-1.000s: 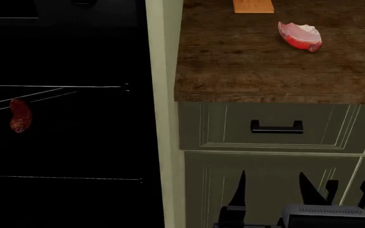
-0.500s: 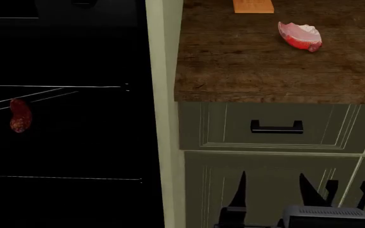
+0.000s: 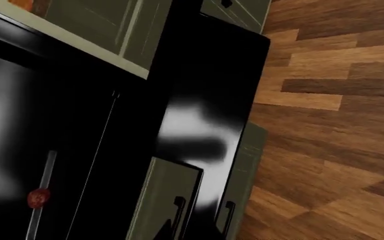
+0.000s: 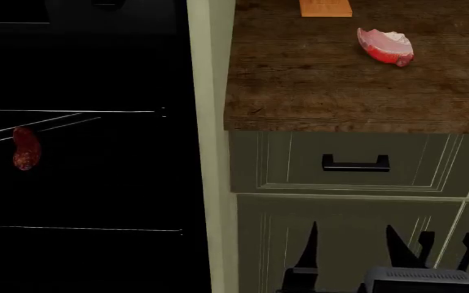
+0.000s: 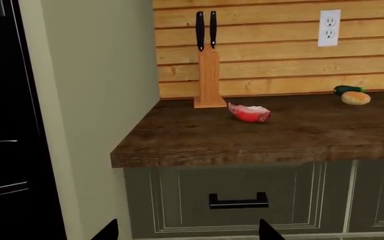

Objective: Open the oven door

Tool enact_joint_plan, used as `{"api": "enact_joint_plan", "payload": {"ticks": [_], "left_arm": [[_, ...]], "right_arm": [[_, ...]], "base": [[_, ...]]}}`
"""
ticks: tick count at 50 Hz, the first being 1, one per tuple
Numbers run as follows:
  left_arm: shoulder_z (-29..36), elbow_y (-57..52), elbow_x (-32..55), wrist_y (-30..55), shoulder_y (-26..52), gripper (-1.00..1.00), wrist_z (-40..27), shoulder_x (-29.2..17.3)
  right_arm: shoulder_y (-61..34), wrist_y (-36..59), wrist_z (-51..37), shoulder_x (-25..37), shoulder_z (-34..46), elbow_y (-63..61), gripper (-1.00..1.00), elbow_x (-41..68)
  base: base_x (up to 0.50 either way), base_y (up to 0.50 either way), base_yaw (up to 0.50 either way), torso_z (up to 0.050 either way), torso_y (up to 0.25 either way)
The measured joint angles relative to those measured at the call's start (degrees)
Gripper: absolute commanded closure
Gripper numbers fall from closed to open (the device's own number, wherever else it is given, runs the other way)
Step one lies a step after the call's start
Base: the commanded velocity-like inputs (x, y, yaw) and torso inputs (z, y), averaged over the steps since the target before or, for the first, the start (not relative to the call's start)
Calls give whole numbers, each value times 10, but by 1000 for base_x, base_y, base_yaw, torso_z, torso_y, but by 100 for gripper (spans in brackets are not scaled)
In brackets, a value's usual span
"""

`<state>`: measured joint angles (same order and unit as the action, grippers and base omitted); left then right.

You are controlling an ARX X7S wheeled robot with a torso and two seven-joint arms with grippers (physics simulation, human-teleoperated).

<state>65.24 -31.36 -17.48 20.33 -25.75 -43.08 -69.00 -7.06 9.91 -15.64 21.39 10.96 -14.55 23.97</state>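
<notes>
The oven's open inside is the large black space filling the head view's left half, crossed by thin pale lines, with a red piece of food on a rack. The door appears open. The left wrist view shows the same black inside close up; both dark fingertips of my left gripper show, lost against the black. My right gripper stands open and empty in front of the olive cabinet door, right of the oven and apart from it. Its two tips frame the right wrist view's lower edge.
A pale green post separates the oven from a wooden countertop holding a red-and-white piece of food and a knife block. Below it sits a drawer with a black bar handle. Wood floor lies beneath.
My right gripper has dipped very slightly lower in the head view. Nothing else has moved.
</notes>
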Motion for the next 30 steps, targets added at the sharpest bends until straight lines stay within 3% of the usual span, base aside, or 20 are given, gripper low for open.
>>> {"api": "enact_joint_plan", "payload": {"ticks": [30], "left_arm": [[78, 64, -27, 15, 41, 100, -27, 36]], "right_arm": [[6, -12, -1, 4, -6, 5, -100, 7]], "base": [[-5, -1, 2, 0, 0]]}}
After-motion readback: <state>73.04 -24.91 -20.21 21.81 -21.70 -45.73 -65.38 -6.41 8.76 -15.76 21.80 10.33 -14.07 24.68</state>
